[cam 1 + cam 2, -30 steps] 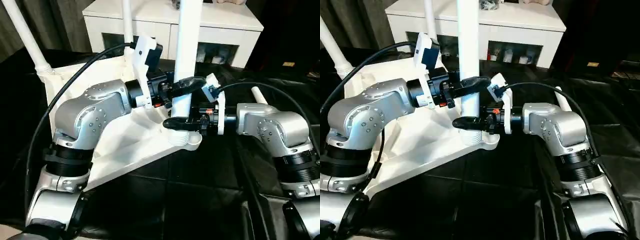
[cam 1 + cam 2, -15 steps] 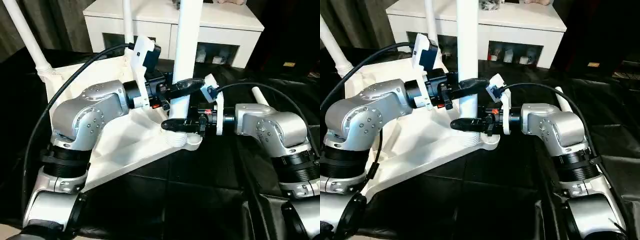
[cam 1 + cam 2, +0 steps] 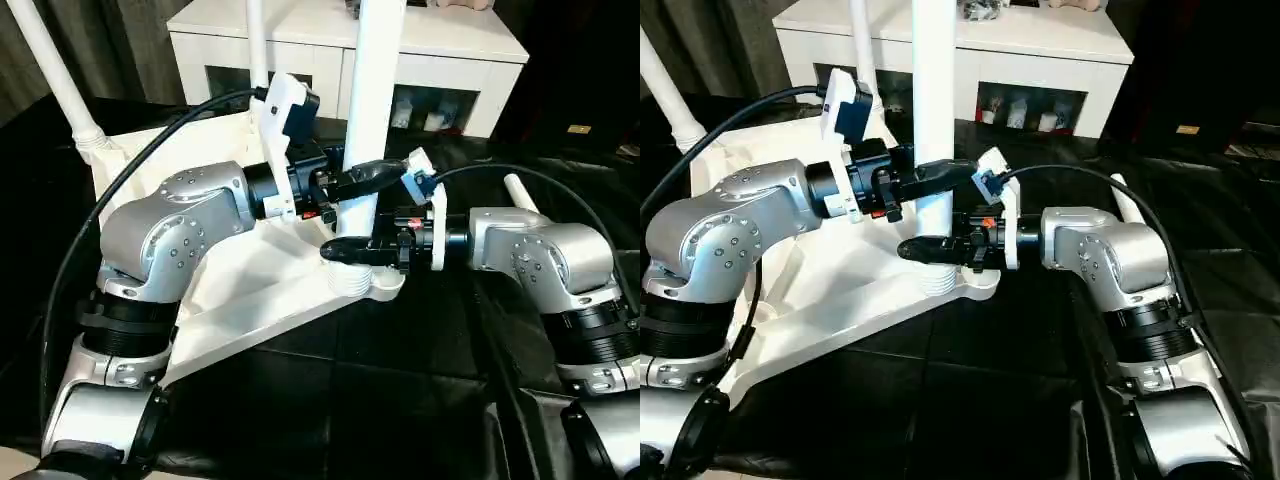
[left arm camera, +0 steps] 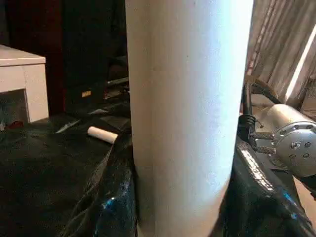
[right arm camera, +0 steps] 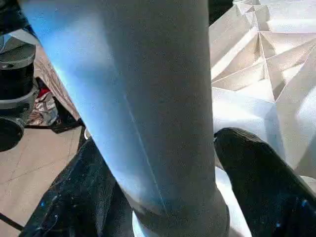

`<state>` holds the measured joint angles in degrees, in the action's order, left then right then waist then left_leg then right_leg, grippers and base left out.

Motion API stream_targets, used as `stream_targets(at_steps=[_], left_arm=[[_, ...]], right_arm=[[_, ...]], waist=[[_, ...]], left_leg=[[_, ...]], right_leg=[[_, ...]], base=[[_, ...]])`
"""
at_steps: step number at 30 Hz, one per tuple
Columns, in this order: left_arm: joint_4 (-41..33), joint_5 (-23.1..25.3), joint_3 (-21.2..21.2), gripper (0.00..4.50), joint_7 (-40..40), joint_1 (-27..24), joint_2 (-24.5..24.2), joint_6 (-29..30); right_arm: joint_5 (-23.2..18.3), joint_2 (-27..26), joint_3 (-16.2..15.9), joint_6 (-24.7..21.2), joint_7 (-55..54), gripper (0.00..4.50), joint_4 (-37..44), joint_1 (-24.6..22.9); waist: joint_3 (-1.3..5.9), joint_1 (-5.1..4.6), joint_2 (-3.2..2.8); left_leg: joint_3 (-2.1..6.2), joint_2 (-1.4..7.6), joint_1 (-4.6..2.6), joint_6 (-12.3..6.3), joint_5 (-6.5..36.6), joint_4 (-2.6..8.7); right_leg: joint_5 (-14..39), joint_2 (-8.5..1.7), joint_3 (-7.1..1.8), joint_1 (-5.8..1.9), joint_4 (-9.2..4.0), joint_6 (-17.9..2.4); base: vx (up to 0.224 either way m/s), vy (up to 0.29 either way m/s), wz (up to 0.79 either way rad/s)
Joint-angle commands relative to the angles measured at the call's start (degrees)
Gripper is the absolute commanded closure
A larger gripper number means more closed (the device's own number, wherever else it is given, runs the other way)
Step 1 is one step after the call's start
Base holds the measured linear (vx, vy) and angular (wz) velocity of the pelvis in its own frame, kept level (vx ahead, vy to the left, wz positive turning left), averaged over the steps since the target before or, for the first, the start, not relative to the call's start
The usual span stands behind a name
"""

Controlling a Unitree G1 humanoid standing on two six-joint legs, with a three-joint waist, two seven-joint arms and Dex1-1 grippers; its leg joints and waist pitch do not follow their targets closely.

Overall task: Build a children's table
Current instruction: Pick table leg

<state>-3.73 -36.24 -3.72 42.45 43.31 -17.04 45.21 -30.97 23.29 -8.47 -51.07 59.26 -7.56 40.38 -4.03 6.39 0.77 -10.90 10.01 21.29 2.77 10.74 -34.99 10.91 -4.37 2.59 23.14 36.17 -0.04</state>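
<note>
The white tabletop (image 3: 250,290) lies upside down and tilted, ribbed side up. A white leg (image 3: 378,90) stands upright in its near right corner socket (image 3: 365,285). My left gripper (image 3: 375,170) is shut on this leg partway up, and the left wrist view has the leg (image 4: 187,113) between its dark fingers. Just above the socket my right gripper (image 3: 345,247) is shut on the same leg (image 5: 143,98). Two more legs (image 3: 55,70) (image 3: 255,40) stand in the far corners. A loose leg (image 3: 520,190) lies behind my right arm.
A white cabinet (image 3: 450,50) with glass doors stands close behind the tabletop. Black sheeting (image 3: 380,400) covers the floor in front and to the right. Black cables (image 3: 120,200) loop from both wrists over the work.
Both grippers stay on the leg. The right gripper's fingers have reached slightly further left around the leg's base; the leg and the tabletop stand as before.
</note>
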Motion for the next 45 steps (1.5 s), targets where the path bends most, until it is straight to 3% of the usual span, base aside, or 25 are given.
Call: stream_targets(at_steps=[1, 6, 12, 15, 18, 29, 31, 36, 37, 38, 40, 41, 42, 45], left_arm=[[-1.1, 0.2, -1.3, 2.63, 0.7, 0.2, 0.0, 0.6], [-0.9, 0.3, -1.3, 2.63, 0.9, 0.3, -0.1, 0.5], [-1.0, 0.6, -1.4, 2.64, 1.1, 0.2, -0.6, 0.4], [-0.6, -2.5, 0.3, 2.64, 0.8, 0.6, -0.4, 4.6], [0.1, -4.9, 2.5, 1.94, 0.2, 0.8, 0.1, 6.8], [-0.4, -8.3, 7.1, 1.11, 0.9, -1.7, 0.5, 6.7], [-0.2, -6.9, 7.0, 0.94, 0.4, -2.0, 0.9, 4.8], [1.3, -5.7, 9.6, 0.7, -3.0, -2.7, 3.1, 1.3], [1.9, -4.8, 10.1, 0.7, -4.3, -2.8, 3.4, 0.0], [3.2, -2.5, 10.3, 0.7, -6.4, -2.9, 3.6, -2.1], [7.5, 3.8, 10.2, 0.7, -12.5, -3.6, 3.4, -7.3], [9.7, 10.3, 7.1, 0.7, -15.8, -4.8, 1.6, -11.3], [9.8, 10.6, 6.9, 0.7, -15.9, -4.8, 1.5, -11.5], [10.0, 22.2, -4.1, 0.7, -16.1, -10.7, -2.7, -18.5]], right_arm=[[-0.9, 0.0, 1.2, -0.2, 0.4, 1.5, 0.0, 2.0], [-1.4, -0.1, 1.3, -0.5, 0.6, 1.99, 0.1, 1.9], [-0.9, -0.5, 1.4, 0.3, 0.2, 2.27, -0.6, 1.9], [-0.5, -0.9, 1.4, 1.0, -0.7, 2.3, -0.7, 1.6], [0.2, -1.5, 2.2, 2.1, -2.9, 2.35, -1.0, 1.3], [-0.5, -1.9, 8.9, 3.0, -8.3, 2.53, -1.7, -1.0], [-0.6, -1.8, 9.2, 3.1, -8.7, 2.55, -1.5, -1.4], [-0.6, -1.9, 9.8, 3.6, -10.9, 2.61, -0.8, -2.5], [-0.2, -2.0, 9.9, 3.9, -11.9, 2.62, -0.7, -2.8], [1.1, -2.1, 10.1, 4.8, -13.6, 2.62, -0.6, -3.2], [6.7, -2.5, 10.4, 9.9, -20.0, 2.62, -2.0, -4.5], [10.1, -2.5, 10.4, 13.4, -23.6, 2.62, -2.9, -5.7], [10.2, -2.5, 10.4, 13.6, -23.8, 2.62, -2.9, -5.7], [14.7, -2.8, 10.8, 23.5, -27.9, 2.62, -2.5, -9.8]], waist=[[4.83, 0.03, 0.43], [4.87, 0.08, 0.39], [4.91, 0.14, 0.18], [4.9, 0.12, 0.03], [4.94, 0.1, 0.01], [4.87, 0.42, 0.1], [4.94, 0.48, 0.03], [4.99, 0.1, -0.93], [5.09, 0.0, -1.39], [4.99, -0.25, -0.95], [4.83, -0.5, -0.99], [4.79, -0.8, -0.87], [4.79, -0.8, -0.87], [5.05, -1.11, -0.72]], left_leg=[[1.02, 2.56, -0.72, 0.03, 4.4, 3.54], [1.04, 2.56, -0.7, -0.12, 4.3, 3.51], [1.06, 2.55, -0.75, 0.17, 4.5, 3.5], [1.1, 2.49, -0.71, 0.28, 4.5, 3.49], [1.07, 2.44, -0.77, 0.47, 4.7, 3.46], [1.05, 2.38, -0.79, 1.12, 5.4, 3.61], [1.04, 2.42, -0.84, 1.25, 5.0, 3.65], [1.15, 2.35, -0.79, 1.34, 6.0, 3.54], [1.26, 2.33, -0.84, 1.51, 6.4, 3.47], [1.2, 2.28, -0.72, 1.42, 6.7, 3.54], [1.19, 2.22, -0.78, 1.82, 7.5, 3.6], [1.23, 2.06, -0.81, 2.57, 8.3, 3.66], [1.23, 2.06, -0.81, 2.57, 8.3, 3.66], [1.54, 2.54, -0.83, 2.58, 8.0, 3.93]], right_leg=[[3.8, -3.58, -2.39, -3.29, -3.24, -14.3], [3.4, -3.59, -2.37, -3.32, -3.19, -14.4], [3.2, -3.6, -2.34, -3.26, -3.19, -14.6], [2.4, -3.55, -2.31, -3.29, -3.07, -15.0], [2.3, -3.56, -2.31, -3.27, -3.02, -15.3], [3.6, -3.57, -2.35, -3.24, -3.23, -14.3], [3.4, -3.52, -2.29, -3.19, -3.2, -14.5], [1.9, -3.4, -2.27, -3.37, -3.35, -14.5], [1.7, -3.33, -2.22, -3.43, -3.26, -14.6], [2.1, -3.25, -2.23, -3.56, -3.49, -14.4], [4.3, -3.19, -2.24, -3.41, -3.91, -13.1], [7.4, -3.11, -2.28, -3.43, -4.28, -11.0], [7.4, -3.11, -2.28, -3.43, -4.28, -11.0], [9.0, -3.3, -2.26, -3.05, -4.38, -7.8]], base=[[0.0, 0.0, 0.0], [0.0, 0.0, 0.0], [0.0, 0.0, 0.0], [0.0, 0.0, 0.0], [0.0, 0.0, 0.0], [0.0, 0.0, 0.0], [0.0, 0.0, 0.0], [0.0, 0.0, 0.0], [0.0, 0.0, 0.0], [0.0, 0.0, 0.0], [0.0, 0.0, 0.0], [0.0, 0.0, 0.0], [0.0, 0.0, 0.0], [0.0, 0.0, 0.0]])
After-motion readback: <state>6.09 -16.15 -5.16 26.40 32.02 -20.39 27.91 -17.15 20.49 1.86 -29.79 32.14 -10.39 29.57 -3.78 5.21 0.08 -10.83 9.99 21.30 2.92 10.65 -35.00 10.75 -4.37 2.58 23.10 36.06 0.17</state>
